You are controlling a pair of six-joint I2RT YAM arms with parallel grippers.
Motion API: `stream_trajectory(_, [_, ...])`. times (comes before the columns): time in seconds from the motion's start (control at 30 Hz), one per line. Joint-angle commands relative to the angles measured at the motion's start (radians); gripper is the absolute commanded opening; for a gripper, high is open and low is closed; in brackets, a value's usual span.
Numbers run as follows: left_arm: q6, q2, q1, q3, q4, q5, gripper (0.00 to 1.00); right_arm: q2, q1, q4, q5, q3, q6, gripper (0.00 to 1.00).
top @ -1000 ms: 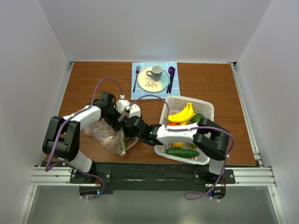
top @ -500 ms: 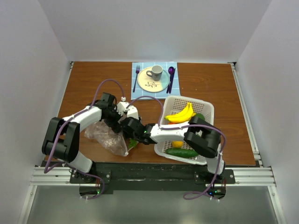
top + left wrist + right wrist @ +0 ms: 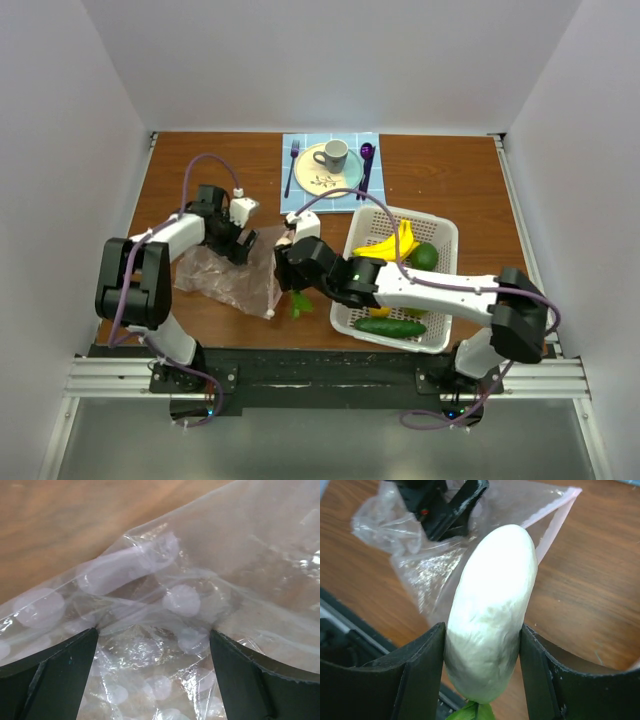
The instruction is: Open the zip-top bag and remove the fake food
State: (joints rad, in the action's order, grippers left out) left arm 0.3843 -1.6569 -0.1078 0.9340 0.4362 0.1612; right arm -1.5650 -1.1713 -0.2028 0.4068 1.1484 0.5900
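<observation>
I see the brown wooden table with a smooth, grained top. On its near right side sits the white perforated basket, a rounded rectangle of plastic lattice. The zip-top bag lies slack on the near left, clear and crinkly, with a thin pinkish zip strip along its right edge. In the basket are curved yellow bananas, a long bumpy green cucumber and a green round piece.

My right gripper pinches a pale whitish piece, smooth and elongated with green leaves at its low end, above the table just right of the bag. My left gripper is spread wide, with wrinkled bag film between its dark fingers.
</observation>
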Motion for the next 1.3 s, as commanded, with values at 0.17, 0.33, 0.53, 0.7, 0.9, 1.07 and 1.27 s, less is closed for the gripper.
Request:
stream_trajectory(0.17, [-0.035,-0.009,0.036,0.195,0.125,-0.025,0.99,0.376,0.088,-0.31,0.24,-0.14,0.063,0.38])
stream_trajectory(0.33, [-0.033,0.123,0.036,0.246,0.205,0.047,1.0,0.543,0.191,-0.357,0.314,-0.282,0.119,0.53])
stream_trajectory(0.53, [-0.056,0.224,0.036,0.259,0.213,0.074,0.99,0.517,0.203,-0.435,0.34,-0.256,0.106,0.99])
stream_trajectory(0.7, [-0.068,0.258,0.036,0.255,0.214,0.075,1.0,0.441,0.205,-0.55,0.4,-0.171,0.103,0.99])
stream_trajectory(0.9, [-0.088,0.275,0.036,0.236,0.199,0.096,1.0,0.441,0.203,-0.557,0.446,-0.11,0.032,0.99])
stream_trajectory(1.07, [-0.081,0.304,0.036,0.21,0.171,0.11,1.0,0.499,0.205,-0.521,0.448,-0.116,-0.013,0.99])
stream_trajectory(1.27, [-0.143,0.342,0.036,0.181,0.105,0.08,1.0,0.571,0.203,-0.492,0.466,-0.148,-0.07,0.99])
